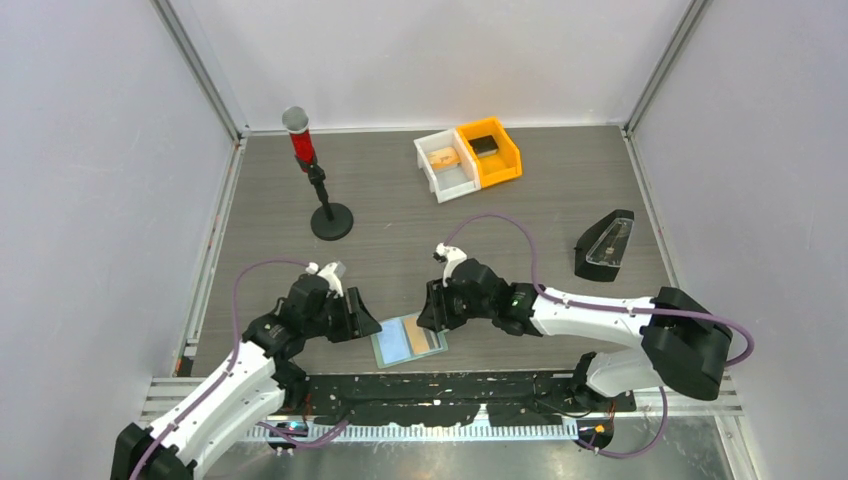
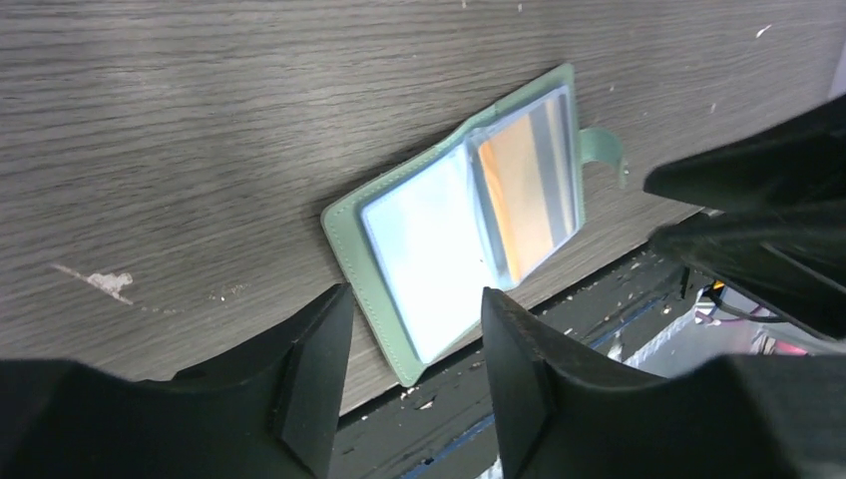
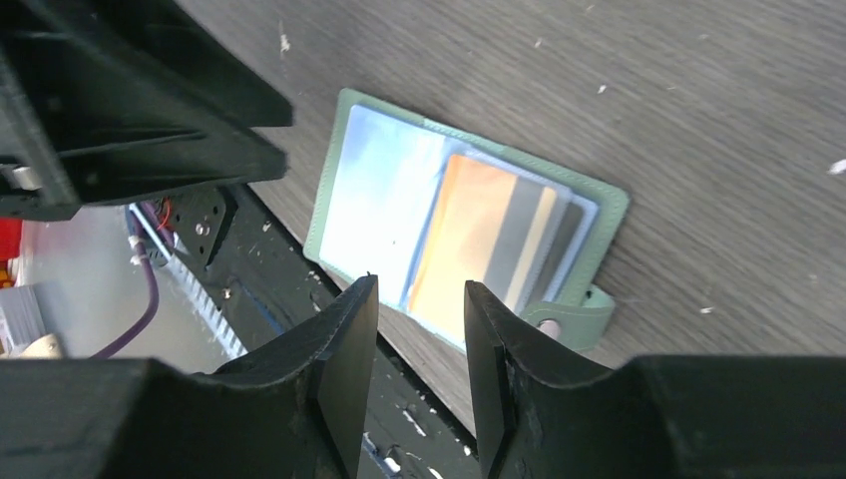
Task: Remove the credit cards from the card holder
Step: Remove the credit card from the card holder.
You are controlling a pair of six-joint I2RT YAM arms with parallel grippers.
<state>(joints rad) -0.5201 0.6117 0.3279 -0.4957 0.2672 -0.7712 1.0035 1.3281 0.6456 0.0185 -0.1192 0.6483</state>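
Note:
The card holder lies open and flat at the table's near edge, pale green with a side tab. A light blue card sits in its left pocket and a tan-orange card in its right pocket. My left gripper is open and empty just left of the holder. My right gripper is open and empty just above the holder's right side. The left wrist view shows the holder, the blue card and the orange card beyond my open left gripper. The right wrist view shows the holder, the blue card and the orange card beyond my open right gripper.
A red-topped stand rises at the back left. A white bin and an orange bin holding a black block sit at the back. A black wedge-shaped object lies at the right. A black rail borders the near edge.

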